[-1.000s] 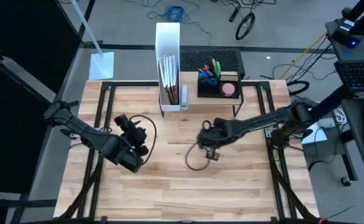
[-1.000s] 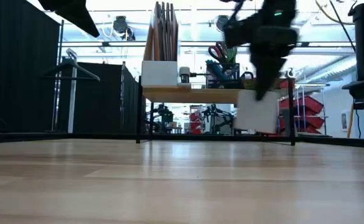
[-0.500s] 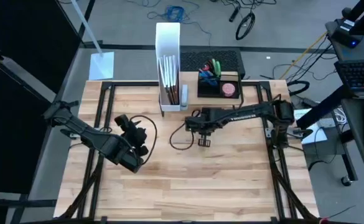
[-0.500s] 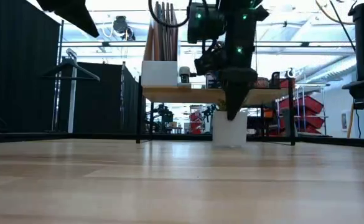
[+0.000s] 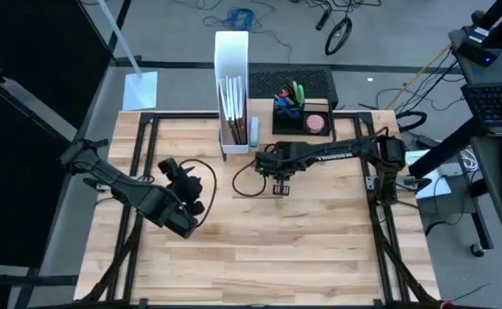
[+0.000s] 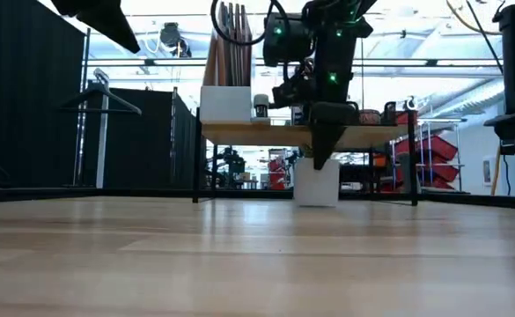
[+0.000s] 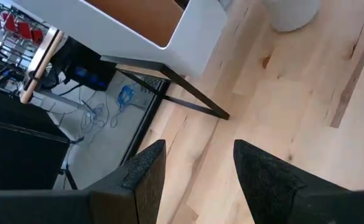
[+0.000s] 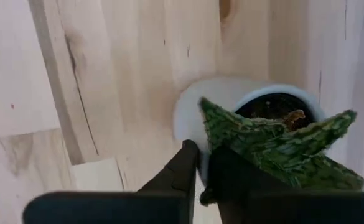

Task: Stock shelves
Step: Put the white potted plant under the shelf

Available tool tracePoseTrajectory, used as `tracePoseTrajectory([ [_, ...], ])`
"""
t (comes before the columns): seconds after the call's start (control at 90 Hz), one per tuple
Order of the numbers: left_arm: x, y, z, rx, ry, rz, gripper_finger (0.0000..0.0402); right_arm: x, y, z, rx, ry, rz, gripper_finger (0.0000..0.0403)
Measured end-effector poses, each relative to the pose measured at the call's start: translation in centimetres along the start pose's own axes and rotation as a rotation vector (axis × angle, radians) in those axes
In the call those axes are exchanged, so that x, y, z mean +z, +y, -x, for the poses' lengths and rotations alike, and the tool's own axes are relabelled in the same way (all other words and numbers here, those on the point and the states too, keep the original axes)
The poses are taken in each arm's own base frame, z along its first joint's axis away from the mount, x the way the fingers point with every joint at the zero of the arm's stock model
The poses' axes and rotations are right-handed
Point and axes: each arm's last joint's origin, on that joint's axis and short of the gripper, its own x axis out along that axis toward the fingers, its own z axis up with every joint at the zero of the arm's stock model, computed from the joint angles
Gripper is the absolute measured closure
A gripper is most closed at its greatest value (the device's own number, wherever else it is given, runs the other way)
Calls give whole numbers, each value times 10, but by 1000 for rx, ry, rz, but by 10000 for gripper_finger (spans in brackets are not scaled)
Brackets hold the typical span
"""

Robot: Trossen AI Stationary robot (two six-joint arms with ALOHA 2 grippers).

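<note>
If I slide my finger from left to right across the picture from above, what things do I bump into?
Left gripper → white file box with boards → right gripper, by the shelves' front edge → black organizer tray with its pink round thing.

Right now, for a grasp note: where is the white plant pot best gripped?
Pinch the small white round plant pot at its thin rim from above, on the side clear of the green patterned leaves, which crowd the rest. The right hand grips there. The left hand hangs open aside.
</note>
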Motion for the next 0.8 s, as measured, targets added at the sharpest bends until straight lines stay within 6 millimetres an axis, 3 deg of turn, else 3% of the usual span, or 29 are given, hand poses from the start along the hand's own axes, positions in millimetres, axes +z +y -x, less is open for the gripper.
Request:
tracePoseTrajectory([
  [0.444,0,0,0,-3,4,0,226,-3,1,6,-2,13,3,306],
  [0.622,0,0,0,-2,4,-1,226,-12,1,46,4,54,-79,273],
  [0.8,0,0,0,-3,3,-1,226,-26,16,87,28,-33,-181,269],
])
